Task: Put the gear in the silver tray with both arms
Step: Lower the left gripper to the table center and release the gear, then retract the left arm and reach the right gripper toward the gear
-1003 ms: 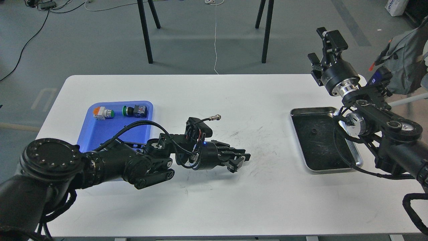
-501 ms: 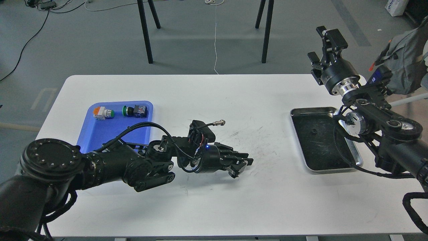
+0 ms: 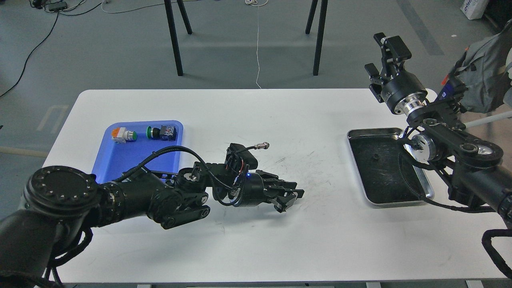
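The left gripper (image 3: pixel 289 197) hovers low over the white table (image 3: pixel 248 240), fingers drawn close; whether it holds anything cannot be told. The right gripper (image 3: pixel 382 58) stands raised, fingers apart, behind the silver tray (image 3: pixel 362 134), which holds 1 small dark piece (image 3: pixel 375 157). The blue tray (image 3: pixel 116 160) holds 2 push-button switches (image 3: pixel 124 135).

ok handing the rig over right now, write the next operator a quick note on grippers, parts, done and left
Left gripper: low over the middle of the white table, fingers dark and close; whether it holds a gear cannot be told.
Right gripper: raised beyond the table's far right corner, open, empty.
Shallow shiny silver metal tray: at right, one small dark piece on its floor.
Blue plastic tray: at left, two push-button parts inside.
Left: get the gear into the silver tray.
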Motion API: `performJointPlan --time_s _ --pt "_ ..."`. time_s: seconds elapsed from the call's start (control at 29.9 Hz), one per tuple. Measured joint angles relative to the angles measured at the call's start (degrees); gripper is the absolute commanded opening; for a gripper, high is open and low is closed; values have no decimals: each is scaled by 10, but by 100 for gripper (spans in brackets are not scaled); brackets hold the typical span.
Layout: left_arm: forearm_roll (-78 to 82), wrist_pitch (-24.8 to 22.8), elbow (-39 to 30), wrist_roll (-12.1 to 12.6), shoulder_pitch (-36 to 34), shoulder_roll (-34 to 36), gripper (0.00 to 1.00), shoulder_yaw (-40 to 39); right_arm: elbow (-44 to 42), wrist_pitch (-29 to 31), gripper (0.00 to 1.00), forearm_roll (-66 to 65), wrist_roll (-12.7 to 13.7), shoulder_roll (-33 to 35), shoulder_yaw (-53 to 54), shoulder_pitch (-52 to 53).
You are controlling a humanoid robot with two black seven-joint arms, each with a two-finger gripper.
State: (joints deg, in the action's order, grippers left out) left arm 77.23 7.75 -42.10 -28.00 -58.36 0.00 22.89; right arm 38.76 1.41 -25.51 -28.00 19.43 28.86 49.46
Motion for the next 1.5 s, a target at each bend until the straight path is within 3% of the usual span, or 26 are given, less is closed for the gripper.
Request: performJointPlan --time_s 0.37,0.77,0.87,1.04,1.14,1.4,1.5 --pt "-7 -17 0 0 0 0 52 -51 6 -3 95 0 0 0 -3 0" --pt "-132 -69 0 0 2 15 58 -197 87 -3 95 5 0 71 -45 8" --pt "-173 -96 0 0 3 40 73 -219 108 -4 95 5 0 87 -51 9" --pt "-256 -173 2 0 3 85 77 -260 140 -4 95 6 0 120 -55 10" --pt "-295 -186 3 0 3 107 100 -272 155 -5 95 6 0 134 -58 11" --pt "-437 -196 7 0 8 136 100 -332 194 -5 95 4 0 156 -132 44" --pt "-451 -234 25 0 8 141 100 -332 210 -4 95 1 0 156 -160 57"
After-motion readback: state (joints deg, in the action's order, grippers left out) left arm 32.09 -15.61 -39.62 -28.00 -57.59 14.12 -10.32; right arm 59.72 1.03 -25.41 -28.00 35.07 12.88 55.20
